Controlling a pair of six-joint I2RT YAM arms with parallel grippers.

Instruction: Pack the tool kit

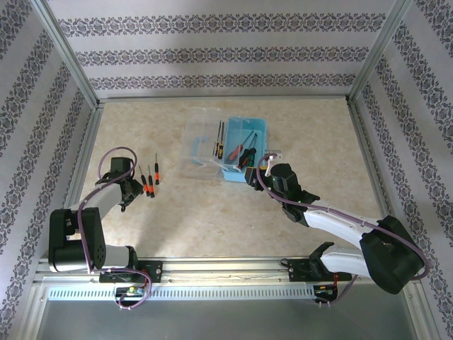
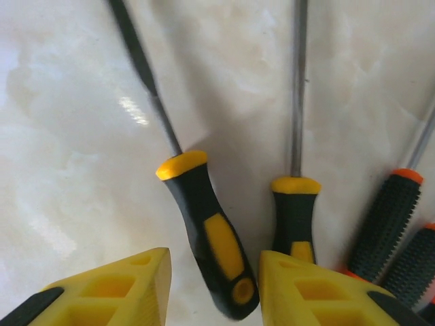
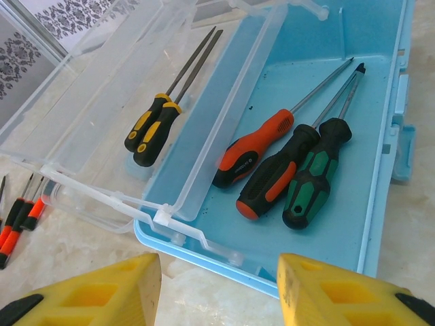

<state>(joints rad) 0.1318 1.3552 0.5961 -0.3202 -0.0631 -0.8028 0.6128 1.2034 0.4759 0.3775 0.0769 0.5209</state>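
The tool kit is a blue box [image 1: 249,145] with its clear lid [image 1: 200,145] flung open to the left. In the right wrist view the blue box [image 3: 224,261] holds an orange screwdriver [image 3: 255,148], a black-and-orange one [image 3: 275,176] and a green one [image 3: 309,183]. Two black-and-yellow tools [image 3: 151,129] lie on the lid [image 3: 88,88]. My right gripper [image 3: 219,285] hangs open at the box's near rim, holding nothing. My left gripper [image 2: 214,272] is low over the table, jaws apart around a tilted black-and-yellow handle [image 2: 214,244]. That handle touches the right finger [image 2: 306,285], with a gap to the left one.
A second black-and-yellow tool [image 2: 296,217] and orange-tipped black handles [image 2: 391,217] lie just right of the left gripper [image 1: 131,190]. Small screwdrivers [image 1: 150,180] rest on the table left of the lid. Patterned walls and metal posts fence the table.
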